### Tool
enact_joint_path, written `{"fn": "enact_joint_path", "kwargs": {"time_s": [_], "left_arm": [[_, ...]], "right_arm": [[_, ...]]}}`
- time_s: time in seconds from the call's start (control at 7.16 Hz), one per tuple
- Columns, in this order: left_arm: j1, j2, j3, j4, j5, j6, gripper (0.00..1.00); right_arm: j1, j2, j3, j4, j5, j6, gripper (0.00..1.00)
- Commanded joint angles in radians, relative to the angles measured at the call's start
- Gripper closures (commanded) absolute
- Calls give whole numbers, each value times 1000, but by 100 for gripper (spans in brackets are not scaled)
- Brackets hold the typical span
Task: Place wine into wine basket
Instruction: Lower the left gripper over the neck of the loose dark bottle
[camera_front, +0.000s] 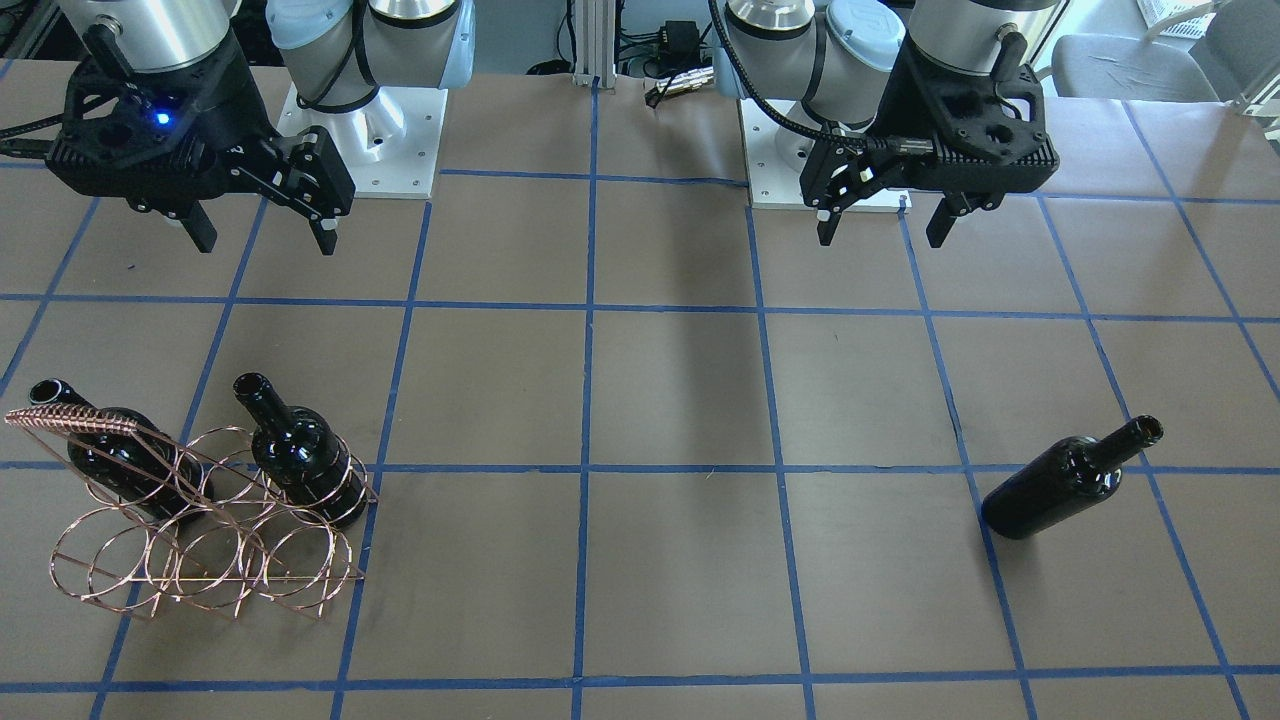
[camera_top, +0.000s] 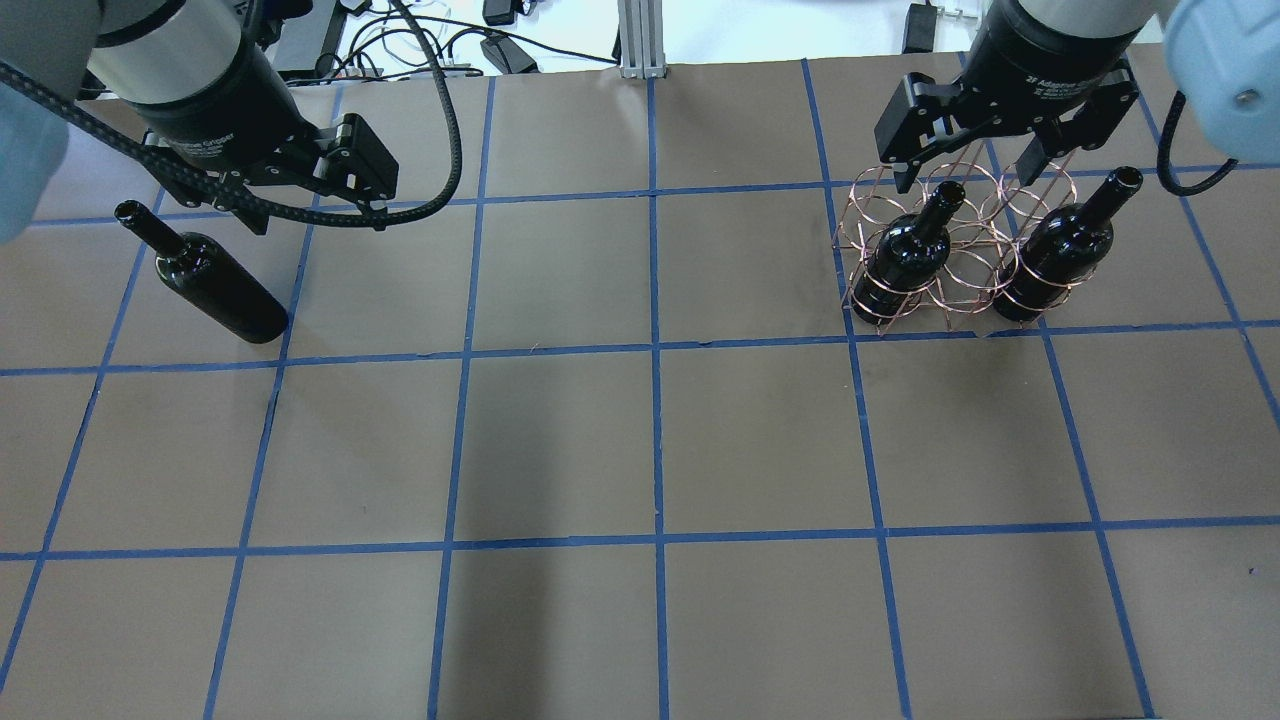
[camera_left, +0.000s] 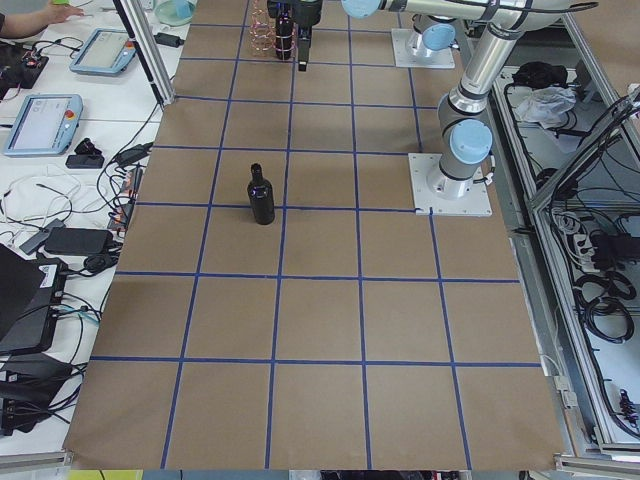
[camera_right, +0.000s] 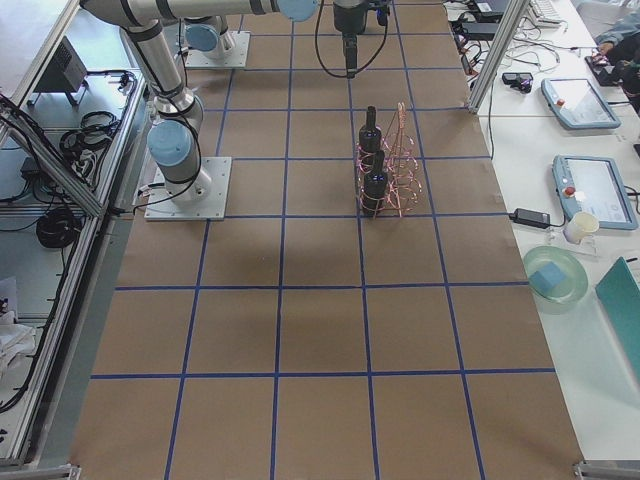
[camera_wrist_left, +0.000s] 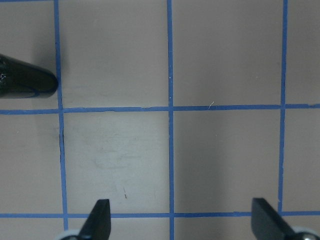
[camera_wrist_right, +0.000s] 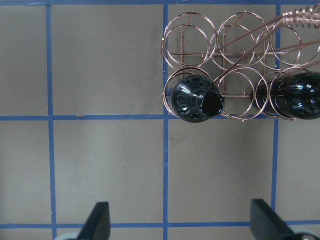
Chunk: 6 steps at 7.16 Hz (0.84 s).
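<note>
The table (camera_top: 650, 440) stretched wide between the two ends. On the robot's right stood the wine basket (camera_front: 200, 520), holding two bottles (camera_front: 305, 455) – which row, unclear. The wine (camera_front: 1070, 480) stood upright far left, untouched. Left gripper (camera_front: 882, 235) and right gripper (camera_front: 265, 245) hung above, jaws spread.

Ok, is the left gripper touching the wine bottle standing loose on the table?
Apart. The left wrist view shows the left gripper open over bare table, with the wine bottle well off at the picture's edge.
</note>
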Motion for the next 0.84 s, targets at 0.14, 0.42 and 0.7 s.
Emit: {"fn": "enact_joint_path", "kwargs": {"time_s": [0.14, 0.42, 0.7], "left_arm": [[2, 0, -5, 0, -7, 2, 0], [2, -2, -13, 3, -4, 2, 0], [6, -3, -28, 2, -1, 4, 0]], "right_arm": [[0, 0, 0, 0, 1, 0, 0], [0, 0, 0, 0, 2, 0, 0], [0, 0, 0, 0, 2, 0, 0]]}}
